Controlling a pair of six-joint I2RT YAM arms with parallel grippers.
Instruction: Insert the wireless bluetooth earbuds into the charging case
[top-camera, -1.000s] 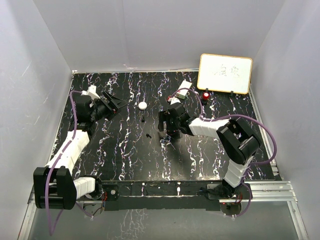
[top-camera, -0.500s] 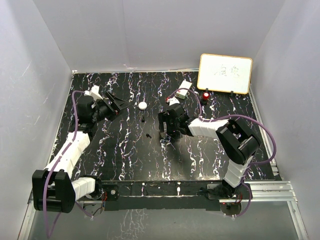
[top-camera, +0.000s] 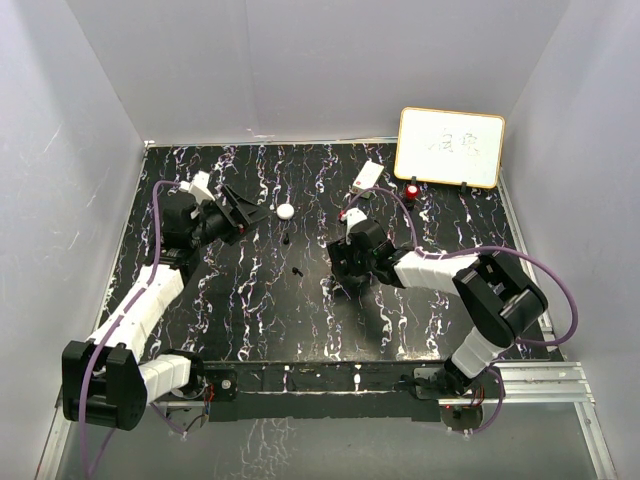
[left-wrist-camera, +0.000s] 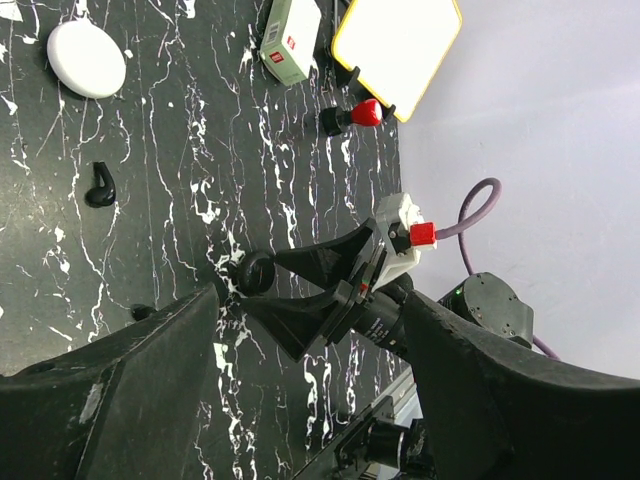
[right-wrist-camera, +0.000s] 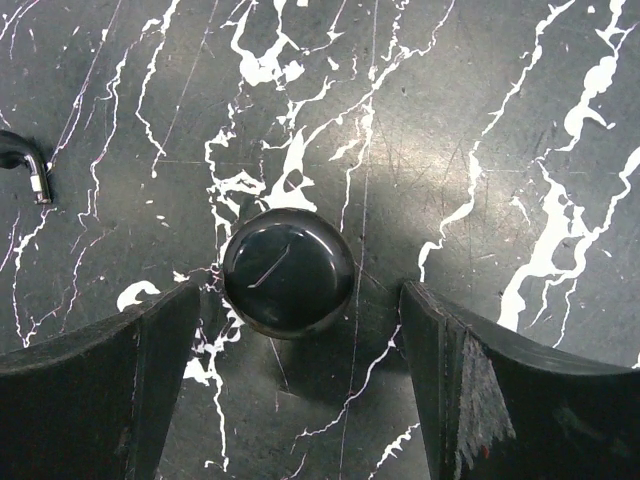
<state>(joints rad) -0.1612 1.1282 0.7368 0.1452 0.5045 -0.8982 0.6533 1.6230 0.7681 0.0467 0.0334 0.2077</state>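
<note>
Right gripper (right-wrist-camera: 300, 300): my jaws stand wide open and hold nothing. One finger is on each side of the black puck (right-wrist-camera: 288, 272), low over it, with a gap showing on both sides.
Left gripper (top-camera: 238, 213): open and empty, raised over the left part of the table (top-camera: 250, 310), aimed toward the middle.
Black puck: a glossy round charging case lying flat, lid shut as far as I can judge.
White puck (left-wrist-camera: 86, 58): the other round case, lying flat well beyond my left fingers. It also looks shut.
Black earbud (left-wrist-camera: 100, 185): loose on the table, near the white puck but apart from it.
Second black earbud (top-camera: 298, 271): loose on the table, between my two grippers and just left of the black puck.
Done so far: by my judgement nothing. No earbud sits in a case and no case is open.
Left to do: grip and open a case, then pick up and seat each earbud.
Hard to make out: I cannot find the white earbuds against the table's white veining. From above, my right arm covers the black puck. Whether either lid is latched is not visible.
Far edge: a whiteboard (top-camera: 450, 147), a small box (top-camera: 367, 175) and a red-topped object (top-camera: 412, 189), well clear of my work.
</note>
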